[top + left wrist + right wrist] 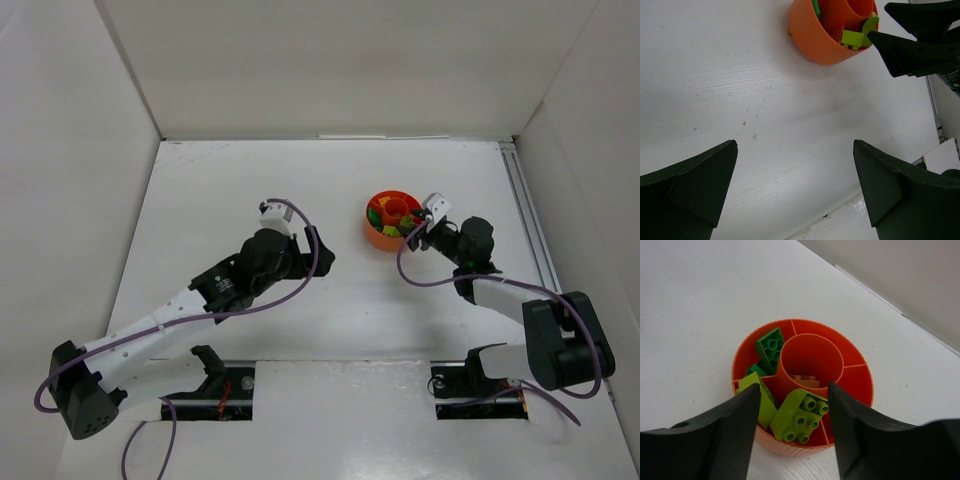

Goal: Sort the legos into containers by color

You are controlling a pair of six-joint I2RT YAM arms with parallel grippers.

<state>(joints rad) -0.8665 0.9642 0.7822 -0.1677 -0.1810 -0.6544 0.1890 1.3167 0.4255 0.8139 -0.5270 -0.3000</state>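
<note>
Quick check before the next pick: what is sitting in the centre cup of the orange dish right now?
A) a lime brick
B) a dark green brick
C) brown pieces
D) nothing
C: the right wrist view shows brown studded pieces at the bottom of the central cup of the orange dish, while the dark green bricks and lime bricks lie in outer compartments.

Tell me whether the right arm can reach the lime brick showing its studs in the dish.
Probably yes: the right fingers straddle that lime brick from above, spread apart, with nothing covering it in the orange dish.
</note>
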